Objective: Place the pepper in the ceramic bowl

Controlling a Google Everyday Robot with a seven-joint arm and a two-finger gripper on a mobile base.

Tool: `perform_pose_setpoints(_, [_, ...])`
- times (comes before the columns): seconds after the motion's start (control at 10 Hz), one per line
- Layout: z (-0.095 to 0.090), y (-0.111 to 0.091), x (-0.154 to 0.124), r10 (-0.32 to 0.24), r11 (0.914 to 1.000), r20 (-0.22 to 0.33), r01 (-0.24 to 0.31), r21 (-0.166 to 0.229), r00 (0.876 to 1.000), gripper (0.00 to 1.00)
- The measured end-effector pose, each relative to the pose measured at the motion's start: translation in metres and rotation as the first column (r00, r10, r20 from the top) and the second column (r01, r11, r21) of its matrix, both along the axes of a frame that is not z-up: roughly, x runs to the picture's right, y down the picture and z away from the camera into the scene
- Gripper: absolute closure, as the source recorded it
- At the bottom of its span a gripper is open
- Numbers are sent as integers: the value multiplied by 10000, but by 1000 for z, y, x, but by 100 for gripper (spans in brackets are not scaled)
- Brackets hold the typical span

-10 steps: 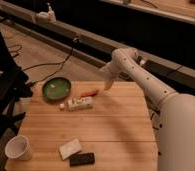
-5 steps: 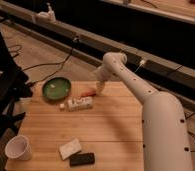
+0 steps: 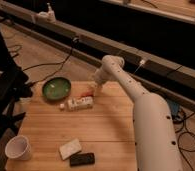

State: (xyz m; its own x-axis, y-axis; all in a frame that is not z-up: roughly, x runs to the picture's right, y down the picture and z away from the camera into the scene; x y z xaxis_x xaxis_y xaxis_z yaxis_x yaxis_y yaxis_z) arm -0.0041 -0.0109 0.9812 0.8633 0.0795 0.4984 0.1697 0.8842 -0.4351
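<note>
The pepper [image 3: 85, 94] is a small red-orange item lying on the wooden table [image 3: 111, 127], just right of the green ceramic bowl [image 3: 56, 88]. The bowl sits at the table's far left corner and looks empty. My gripper [image 3: 94, 86] hangs at the end of the white arm, directly beside and slightly above the pepper's right end, at the far edge of the table. The pepper lies between the gripper and the bowl.
A white bottle lies on its side just in front of the pepper. A white paper cup [image 3: 18, 147] stands at the near left corner. A pale flat block [image 3: 70, 148] and a black device [image 3: 82, 159] lie near the front edge. A dark chair [image 3: 6, 90] stands to the left.
The arm has swung left and the gripper has come down from right of the pepper to right beside it. The objects on the table have not moved.
</note>
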Motion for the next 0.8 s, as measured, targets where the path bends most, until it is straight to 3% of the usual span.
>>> perform_pose_setpoints(0.2, [7,8,-1,154,9995,111,-151,-279,9998,27])
perform_pose_setpoints(0.8, [15,22,-2,165,9968,453,-129,-783,9988,86])
